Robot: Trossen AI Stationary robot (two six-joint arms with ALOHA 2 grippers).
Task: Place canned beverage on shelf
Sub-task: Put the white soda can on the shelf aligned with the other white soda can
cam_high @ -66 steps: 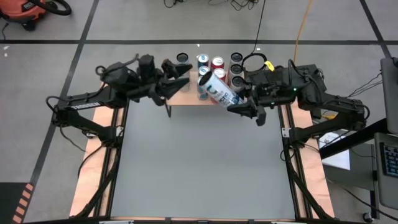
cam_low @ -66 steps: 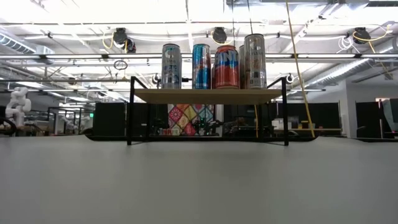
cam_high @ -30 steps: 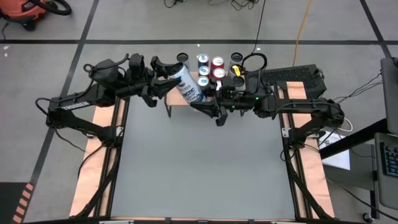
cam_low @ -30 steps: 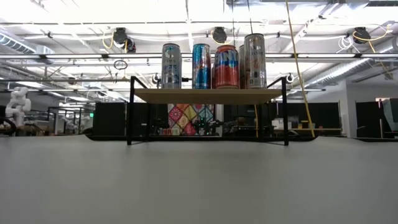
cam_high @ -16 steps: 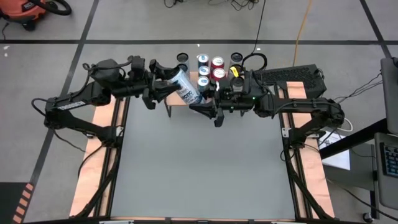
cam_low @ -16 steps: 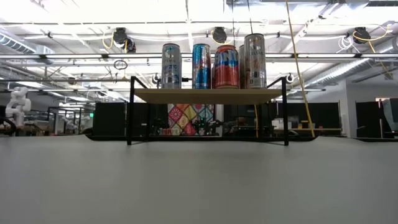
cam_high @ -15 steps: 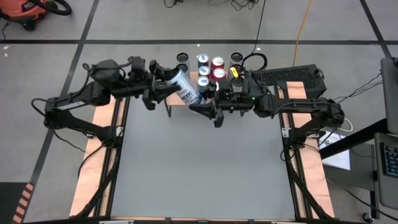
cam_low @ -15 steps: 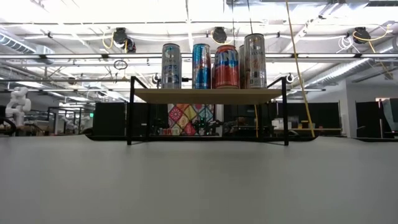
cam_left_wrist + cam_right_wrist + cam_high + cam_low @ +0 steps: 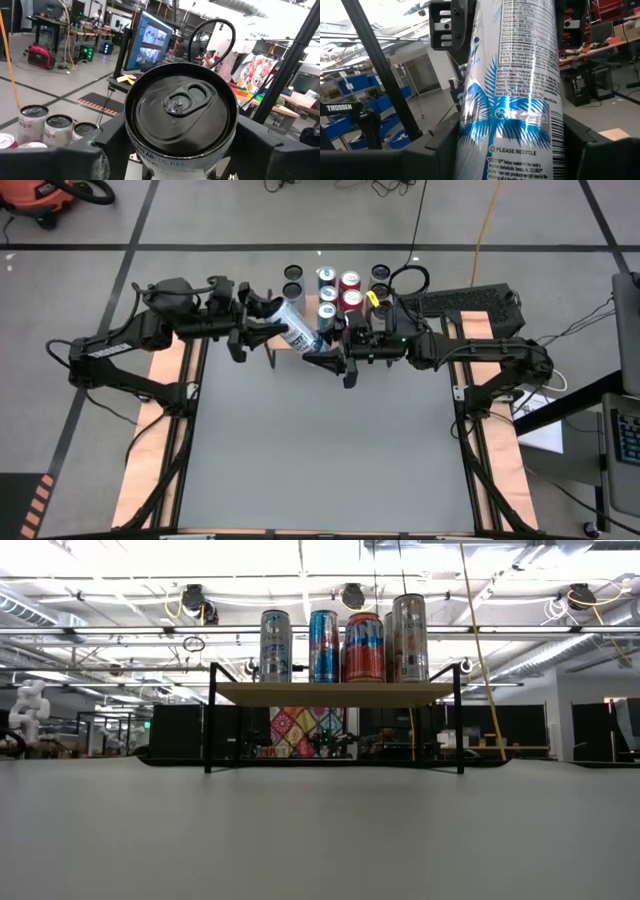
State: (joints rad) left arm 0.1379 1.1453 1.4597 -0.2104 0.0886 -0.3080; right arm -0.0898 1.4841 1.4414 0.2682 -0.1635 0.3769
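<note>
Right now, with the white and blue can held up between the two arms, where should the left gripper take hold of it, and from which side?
On the upper body just under the top rim, coming from the left. The white and blue can is tilted with its lid toward the left gripper, while the right gripper already clamps the lower body, leaving only that upper end free.

Item: white-and-blue tall aluminium can (image 9: 297, 330). We record it now over the left end of the small wooden-topped shelf (image 9: 282, 340), whereas 2.2 s ago it hung tilted over the shelf's right part, carried by the right gripper (image 9: 318, 350) alone.

Item: right gripper. We note it has travelled leftward with the can, its arm stretching across the shelf.

Item: left gripper (image 9: 262, 328). We note it has closed in on the can's top end, its fingers now flanking the can.
</note>
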